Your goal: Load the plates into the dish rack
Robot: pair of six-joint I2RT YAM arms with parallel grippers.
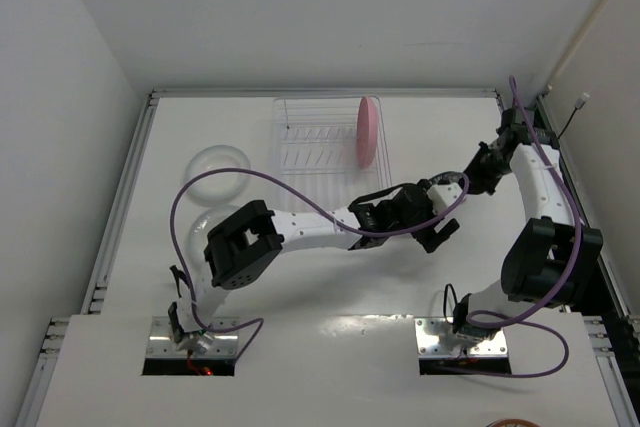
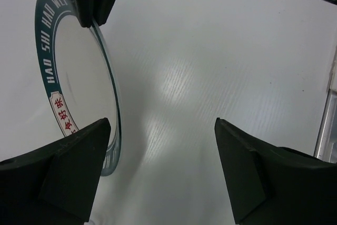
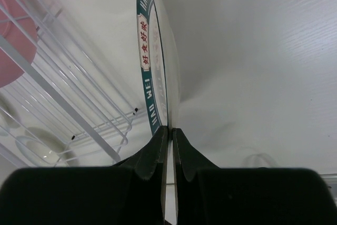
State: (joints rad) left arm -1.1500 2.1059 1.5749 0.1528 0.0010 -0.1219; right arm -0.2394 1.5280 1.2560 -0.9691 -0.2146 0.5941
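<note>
White table, walls on three sides.

Dish rack: far middle of the table, lying flat, prongs up.

Pink plate: standing on edge in the right end of the rack.

Two clear dishes lie flat on the table, left of the rack. The farther clear plate is beside the rack's left side. The nearer clear plate is partly covered by my left arm's elbow.

Teal-rimmed plate: outside the rack, near its near-right corner, held up on edge. Rim lettering is readable from both wrist views.

My right gripper: jaws pinched down to a thin slit on that plate's rim, with the plate's edge between them.

My left gripper: jaws wide apart, only bare table between them. The plate's lower rim passes just beside one finger; I cannot tell whether they touch.
</note>
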